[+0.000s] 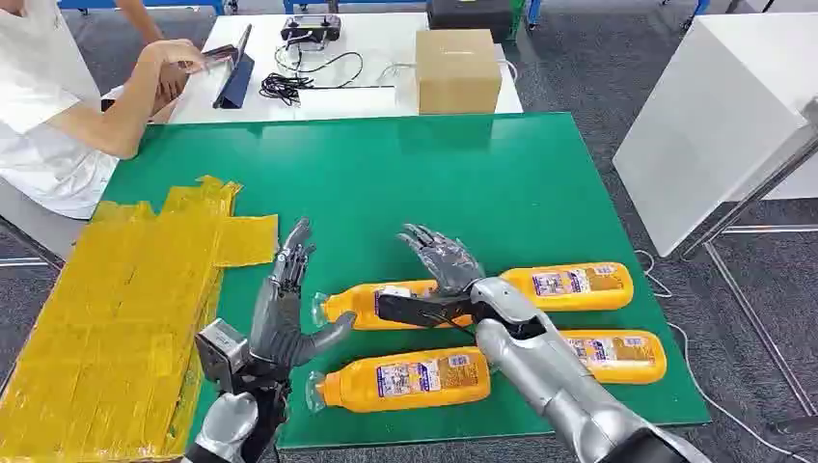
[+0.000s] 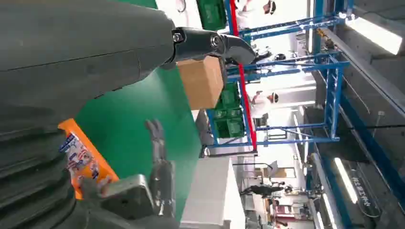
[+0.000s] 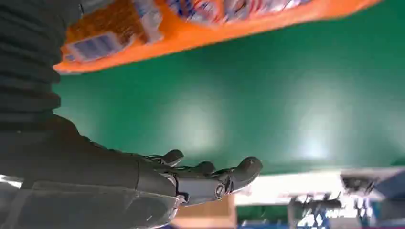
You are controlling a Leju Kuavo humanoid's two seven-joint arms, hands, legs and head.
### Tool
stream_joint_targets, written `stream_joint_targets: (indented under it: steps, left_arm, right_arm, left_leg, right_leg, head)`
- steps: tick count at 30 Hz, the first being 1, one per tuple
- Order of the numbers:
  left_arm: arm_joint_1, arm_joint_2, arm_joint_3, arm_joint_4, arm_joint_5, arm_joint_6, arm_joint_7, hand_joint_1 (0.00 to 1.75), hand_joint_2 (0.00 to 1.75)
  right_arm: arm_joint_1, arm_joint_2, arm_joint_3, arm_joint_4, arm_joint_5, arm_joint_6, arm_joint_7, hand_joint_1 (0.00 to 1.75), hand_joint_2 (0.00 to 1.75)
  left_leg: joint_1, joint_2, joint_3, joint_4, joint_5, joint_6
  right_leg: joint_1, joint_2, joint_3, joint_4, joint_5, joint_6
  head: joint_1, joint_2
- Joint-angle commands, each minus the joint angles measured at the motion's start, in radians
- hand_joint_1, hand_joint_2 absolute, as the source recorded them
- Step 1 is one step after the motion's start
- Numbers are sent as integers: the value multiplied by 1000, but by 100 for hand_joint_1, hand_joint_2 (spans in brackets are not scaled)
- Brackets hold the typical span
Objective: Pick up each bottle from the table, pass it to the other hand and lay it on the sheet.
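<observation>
Several orange bottles lie on their sides on the green table [image 1: 463,174]: one near the front [image 1: 405,378], one at the front right [image 1: 622,355], one at the right [image 1: 571,285], and one in the middle [image 1: 352,305] partly hidden by my right wrist. My right hand [image 1: 439,256] is spread open just above that middle bottle [image 3: 215,24], holding nothing. My left hand [image 1: 285,309] stands upright and open beside the bottle's cap end, palm facing it. The yellow sheet [image 1: 125,309] lies at the table's left. The left wrist view catches a bottle [image 2: 83,160].
A cardboard box [image 1: 458,69] stands beyond the table's far edge on a white desk with cables and a tablet. A person [image 1: 58,106] sits at the far left. A white table [image 1: 714,116] stands to the right.
</observation>
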Motion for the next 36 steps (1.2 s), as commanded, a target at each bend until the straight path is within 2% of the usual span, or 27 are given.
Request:
stream_joint_targets:
  steps: [1, 4, 7, 12, 25, 27, 30, 31, 32, 33, 34, 35, 36]
  left_arm:
    - [-79, 6, -42, 126, 19, -1, -3, 0, 175]
    - [-81, 9, -48, 132, 24, -2, -5, 0, 175]
    - [-87, 11, -56, 146, 31, -3, -9, 0, 175]
    - [-89, 10, -62, 151, 35, -3, -8, 0, 175]
    - [-88, 9, -62, 151, 36, -3, -8, 0, 175]
    - [-78, 2, -50, 142, 32, 11, 2, 0, 175]
    - [-69, 0, -42, 128, 25, 17, 12, 0, 175]
    - [-67, -2, -40, 126, 23, 17, 15, 0, 175]
    - [-67, -3, -39, 125, 22, 17, 16, 0, 175]
    - [-67, -5, -37, 125, 20, 17, 19, 0, 175]
    - [-67, -6, -36, 125, 18, 16, 20, 0, 175]
    - [-67, -9, -32, 125, 14, 15, 23, 0, 175]
    - [-67, -11, -31, 126, 13, 15, 23, 0, 175]
  right_arm:
    - [-83, 17, 101, 318, -77, 70, -64, 0, 175]
    - [-67, 20, 93, 302, -119, 59, -95, 0, 175]
    - [-55, 1, 111, 262, -174, 109, -131, 0, 175]
    - [-64, -4, 162, 278, -176, 112, -90, 0, 175]
    - [-62, -4, 163, 279, -176, 111, -91, 0, 175]
    - [-77, 8, 228, 315, -73, 32, 43, 0, 175]
    - [-80, 32, 239, 343, -28, -12, 106, 0, 175]
    - [-83, 42, 242, 358, -14, -24, 123, 16, 175]
    - [-86, 46, 246, 365, -3, -29, 131, 155, 175]
    - [-94, 53, 269, 385, 35, -33, 158, 173, 175]
    - [-98, 58, 280, 397, 54, -31, 170, 175, 175]
    - [-100, 66, 278, 412, 72, -30, 177, 164, 175]
    - [-100, 70, 280, 419, 85, -28, 180, 162, 175]
  left_leg:
    - [0, -2, 6, -2, 0, 0]
    - [0, -3, 6, -1, 0, 0]
    - [-1, -3, 4, -2, 0, 2]
    - [-1, -3, 8, -3, 0, 2]
    - [-1, -3, 8, -3, 0, 2]
    - [-1, -2, 8, -2, 0, 2]
    - [-1, -1, 7, -2, 0, 1]
    - [-1, -1, 10, -3, -1, 1]
    - [-1, -1, 7, -2, 0, 1]
    - [-1, -1, 8, -2, 0, 1]
    - [-1, -2, 7, -2, 0, 1]
    - [-1, -2, 7, -1, 0, 1]
    - [-1, -2, 8, -2, 0, 2]
  right_leg:
    - [0, -2, 7, -3, -1, 1]
    - [-1, -3, 6, -1, -1, 1]
    - [-1, -2, 6, -2, -1, 1]
    - [-2, -4, 9, -3, -1, 1]
    - [-2, -4, 9, -3, -1, 2]
    - [-2, -3, 9, -3, -1, 1]
    - [-2, -1, 8, -2, 0, 1]
    - [-2, -2, 11, -4, -1, 2]
    - [-1, -1, 8, -2, 0, 1]
    - [-1, -1, 9, -3, -1, 1]
    - [-2, -2, 8, -2, 0, 1]
    - [-1, -2, 8, -2, 0, 1]
    - [-2, -1, 9, -3, 0, 2]
  head:
    - [0, 0]
    - [0, 0]
    - [0, 0]
    - [0, 0]
    - [0, 0]
    - [0, 0]
    - [0, 0]
    - [0, 0]
    - [0, 0]
    - [0, 0]
    - [0, 0]
    - [0, 0]
    - [0, 0]
